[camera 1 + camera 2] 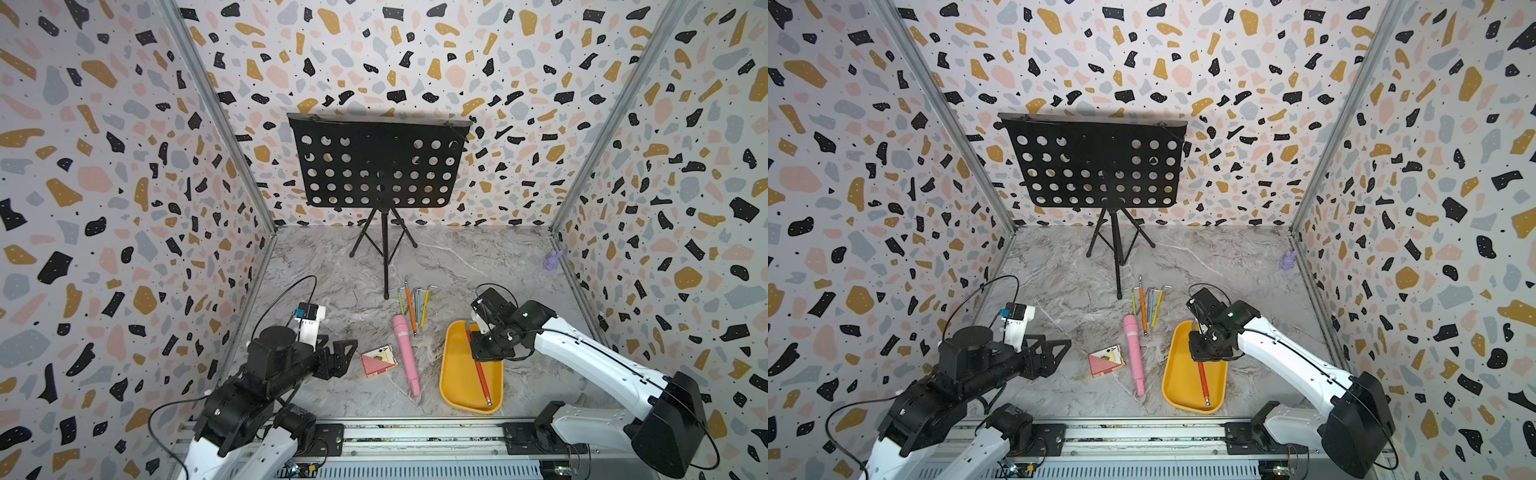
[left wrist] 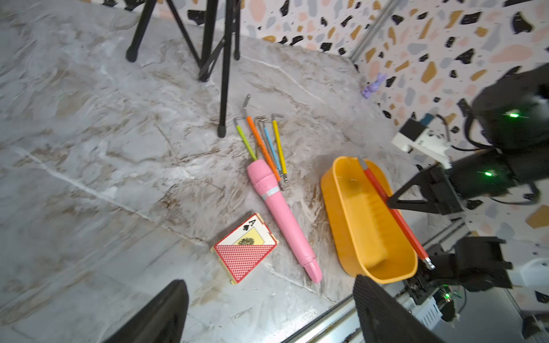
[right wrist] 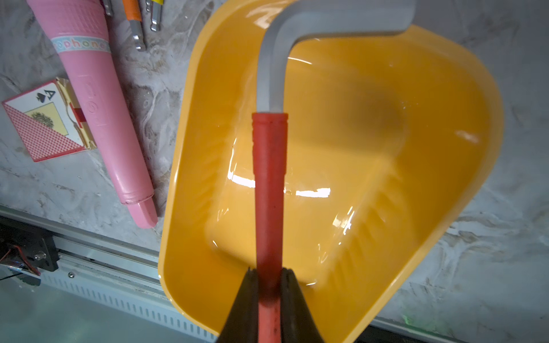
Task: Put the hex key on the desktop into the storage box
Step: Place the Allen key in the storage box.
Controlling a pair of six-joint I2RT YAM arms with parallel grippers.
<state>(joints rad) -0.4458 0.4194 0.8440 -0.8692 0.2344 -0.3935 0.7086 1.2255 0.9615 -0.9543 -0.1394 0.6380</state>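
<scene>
Red hex key [image 3: 269, 184] clamped in my right fingers [image 3: 245, 308] over the storage box [image 3: 445, 118], not yet released; left fingers [image 2: 160, 314] apart; coloured hex keys [image 1: 410, 307] near the box lie on worktop [image 1: 332, 266].

storage box [image 3: 416, 133]: glossy, smooth yellow-orange plastic, with bright glints
hex key [image 3: 270, 178]: matt red sleeve, dull grey metal bend
bench [image 3: 490, 252]: smooth marble-patterned surface
pink stick [image 3: 101, 112]: smooth plastic, ribbed head
card box [image 3: 38, 130]: printed cardboard

In both top views the right tool [image 1: 478, 348] hides part of the red hex key [image 1: 483, 382]; the right wrist view cuts off its straight end.
</scene>
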